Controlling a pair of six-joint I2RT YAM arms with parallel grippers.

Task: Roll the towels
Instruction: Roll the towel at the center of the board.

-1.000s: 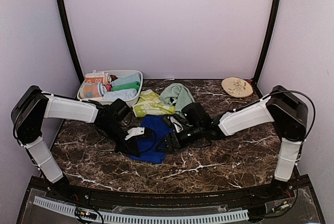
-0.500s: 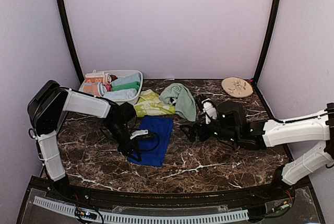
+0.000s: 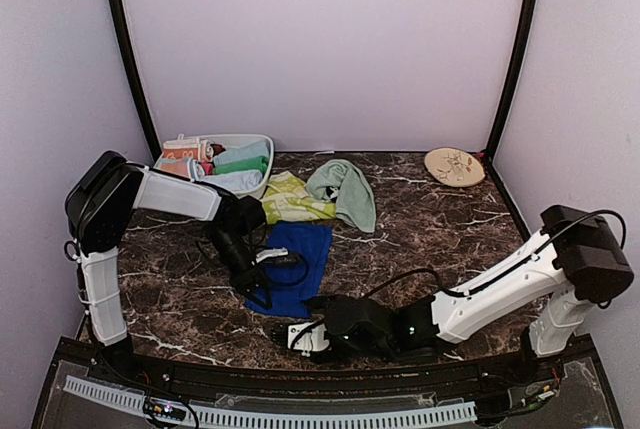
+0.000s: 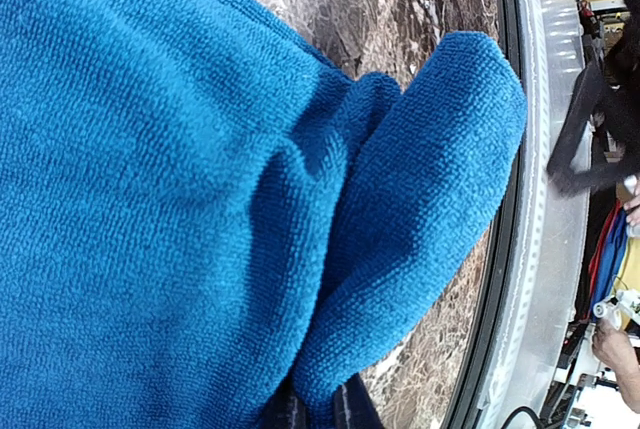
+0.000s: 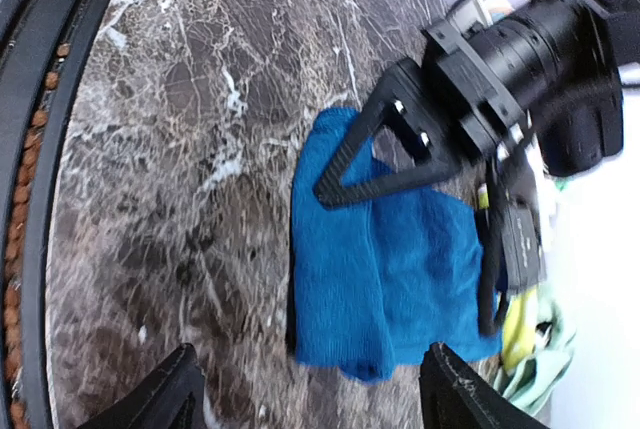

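One left hand (image 4: 318,409) pinches the blue towel (image 4: 160,209).

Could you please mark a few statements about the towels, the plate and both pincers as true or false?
1. The left pincer is shut on an edge of the blue towel. True.
2. The right pincer holds the mint green towel. False: it hangs open and empty near the table's front edge, and that towel lies far back.
3. The beige plate sits at the table's far right corner. True.
4. The blue towel lies in the white basket. False: it lies on the marble table.
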